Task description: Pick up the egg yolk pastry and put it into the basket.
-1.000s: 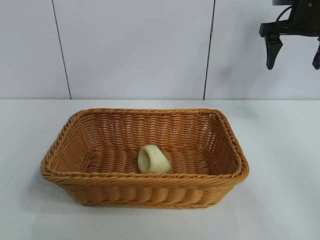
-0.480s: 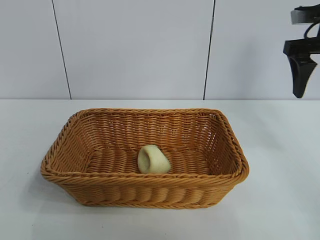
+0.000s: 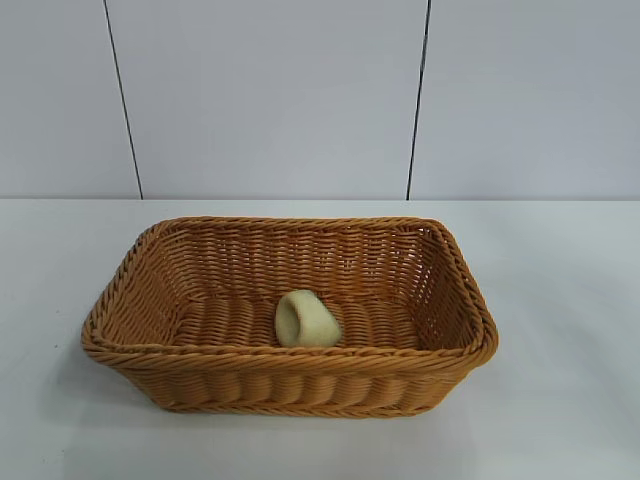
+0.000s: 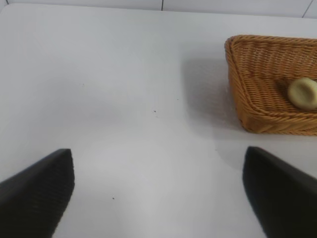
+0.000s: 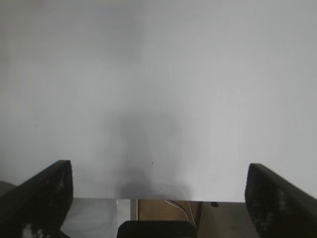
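Pastry [image 3: 306,320] lies on its side inside the basket [image 3: 290,362], so I judge the task done. My left gripper [image 4: 158,193] and right gripper [image 5: 158,198] are both wide and empty over bare desk [image 4: 124,99]; best just park clear, no bumping the basket.

You've got a plain white worktop [image 3: 560,300] running across the whole scene up to the far wall. Sitting directly on it, around the middle, is the basket [image 3: 300,385], its long side facing you, with bare worktop on every side.
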Tool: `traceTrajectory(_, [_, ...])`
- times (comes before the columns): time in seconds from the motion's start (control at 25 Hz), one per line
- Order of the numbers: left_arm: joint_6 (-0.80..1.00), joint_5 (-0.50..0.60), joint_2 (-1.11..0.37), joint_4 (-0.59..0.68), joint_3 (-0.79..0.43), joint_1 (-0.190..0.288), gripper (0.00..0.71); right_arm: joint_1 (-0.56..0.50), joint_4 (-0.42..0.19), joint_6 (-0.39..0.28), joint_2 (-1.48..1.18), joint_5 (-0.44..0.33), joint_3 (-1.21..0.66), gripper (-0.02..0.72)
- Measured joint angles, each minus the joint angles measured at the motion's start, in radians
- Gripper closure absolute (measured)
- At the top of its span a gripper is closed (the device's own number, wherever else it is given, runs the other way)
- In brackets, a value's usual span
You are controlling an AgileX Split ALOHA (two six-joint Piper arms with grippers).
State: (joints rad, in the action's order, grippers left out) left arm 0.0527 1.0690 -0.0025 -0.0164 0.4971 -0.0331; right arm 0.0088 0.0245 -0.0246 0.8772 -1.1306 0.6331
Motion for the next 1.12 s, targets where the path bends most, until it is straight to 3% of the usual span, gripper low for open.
traceTrajectory(0.28, [0.000, 0.000, 0.000, 0.000, 0.000, 0.000, 0.043, 0.000, 0.010, 0.033, -0.367, 0.092, -0.136, 0.024])
traceTrajectory(0.68, [0.000, 0.000, 0.000, 0.000, 0.000, 0.000, 0.043, 0.000, 0.012, 0.034, -0.777, 0.104, -0.139, 0.024])
traceTrajectory(1.12, [0.000, 0.000, 0.000, 0.000, 0.000, 0.000, 0.043, 0.000, 0.011, 0.034, -0.881, 0.104, -0.139, 0.024])
